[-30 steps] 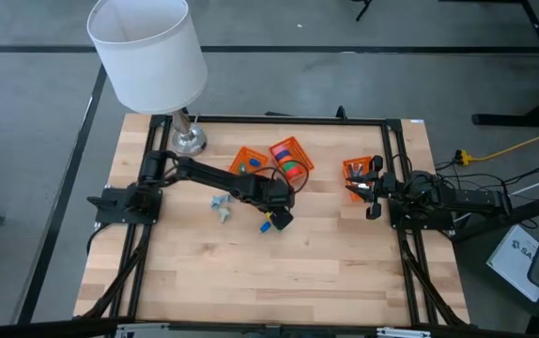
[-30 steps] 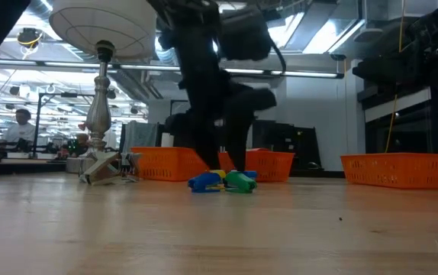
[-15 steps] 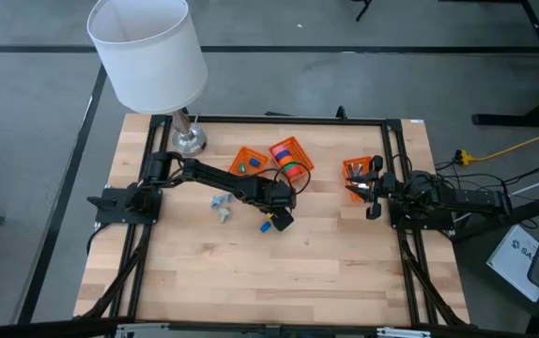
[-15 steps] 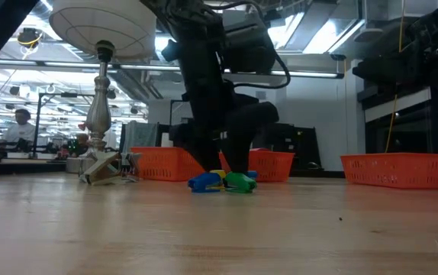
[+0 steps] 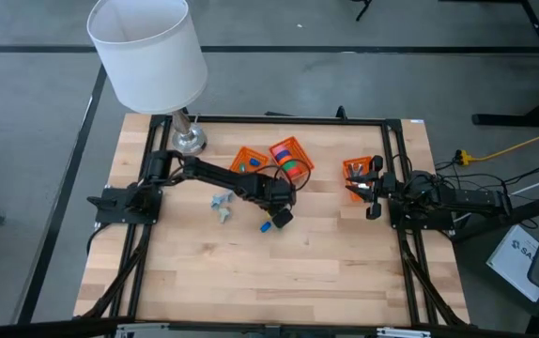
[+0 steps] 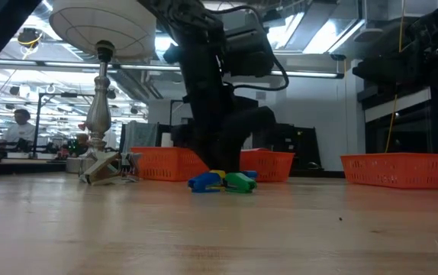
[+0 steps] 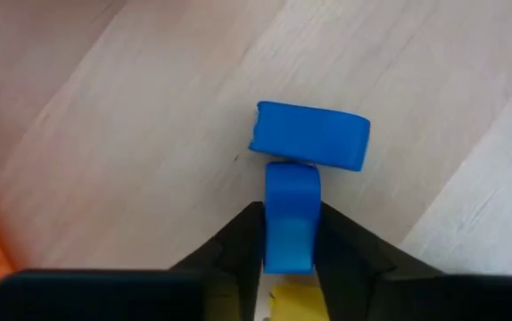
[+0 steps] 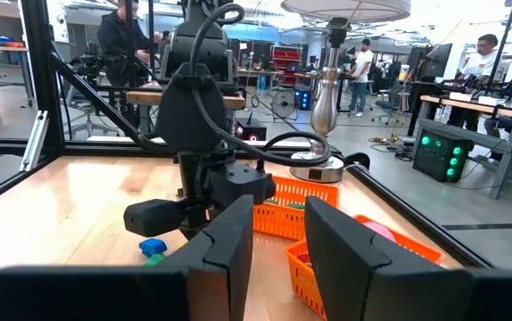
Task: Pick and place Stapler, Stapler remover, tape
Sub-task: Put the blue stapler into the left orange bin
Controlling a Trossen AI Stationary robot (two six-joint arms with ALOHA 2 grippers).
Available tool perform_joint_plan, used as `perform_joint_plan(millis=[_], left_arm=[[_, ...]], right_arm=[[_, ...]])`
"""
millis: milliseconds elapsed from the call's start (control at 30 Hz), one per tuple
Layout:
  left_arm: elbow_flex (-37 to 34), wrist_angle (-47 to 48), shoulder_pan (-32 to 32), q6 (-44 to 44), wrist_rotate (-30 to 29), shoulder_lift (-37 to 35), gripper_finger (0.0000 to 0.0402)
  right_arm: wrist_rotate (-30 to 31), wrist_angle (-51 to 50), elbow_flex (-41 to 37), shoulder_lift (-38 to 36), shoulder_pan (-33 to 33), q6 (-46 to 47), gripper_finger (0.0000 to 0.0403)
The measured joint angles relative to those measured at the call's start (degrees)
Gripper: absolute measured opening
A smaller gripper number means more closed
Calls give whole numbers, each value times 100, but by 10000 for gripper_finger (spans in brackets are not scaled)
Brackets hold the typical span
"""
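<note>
- the left gripper [image 7: 289, 234] is down at the table near its middle, jaws closed onto a narrow blue block among small blue, yellow and green blocks [image 7: 292, 214]; a wider blue block sits at its far end and a bit of yellow shows between the fingers [image 7: 229, 250].
- in the high view the left gripper [image 5: 279, 214] sits at the end of the arm stretched across from the left edge, the coloured blocks [image 5: 265, 225] right beside it on the wooden table [image 5: 288, 282].
- in the low view the blocks lie on the wood, blue, yellow and green showing, the dark gripper standing over them.
- the tape [image 5: 289, 160], red, pink and green rolls, fills an orange basket [image 5: 300, 150] just behind the gripper; a second orange basket [image 5: 246, 160] touches it on the left and holds small blue bits.
- a pale grey tool [image 5: 221, 205] lies on the wood left of the gripper, apart from it.
- the right gripper [image 8: 274, 232] waits at the right edge, jaws a little apart and holding nothing, next to a third orange basket [image 5: 354, 178].
- a white-shaded lamp [image 5: 147, 52] stands at the back left corner.
- people show in the room beyond the table.
</note>
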State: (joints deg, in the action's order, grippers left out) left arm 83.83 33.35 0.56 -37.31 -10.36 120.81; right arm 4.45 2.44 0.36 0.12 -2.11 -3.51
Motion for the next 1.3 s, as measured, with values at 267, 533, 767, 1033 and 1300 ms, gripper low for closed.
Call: perform_joint_plan(millis=[267,533,767,1033,1300], left_arm=[[2,20,88,391,108,-9,68],[-2,112,259,461,242,-63,73],[-4,206,315,617,90,-371,71],[-4,392,409,799,-327,-961,70],[-2,672,590,944,-699,-1764,71]], right_arm=[[0,0,0,2,-2,1,108],[0,0,0,0,0,0,108],[0,0,0,0,-2,0,108],[0,0,0,2,0,0,108],[-2,0,0,1,-1,0,108]])
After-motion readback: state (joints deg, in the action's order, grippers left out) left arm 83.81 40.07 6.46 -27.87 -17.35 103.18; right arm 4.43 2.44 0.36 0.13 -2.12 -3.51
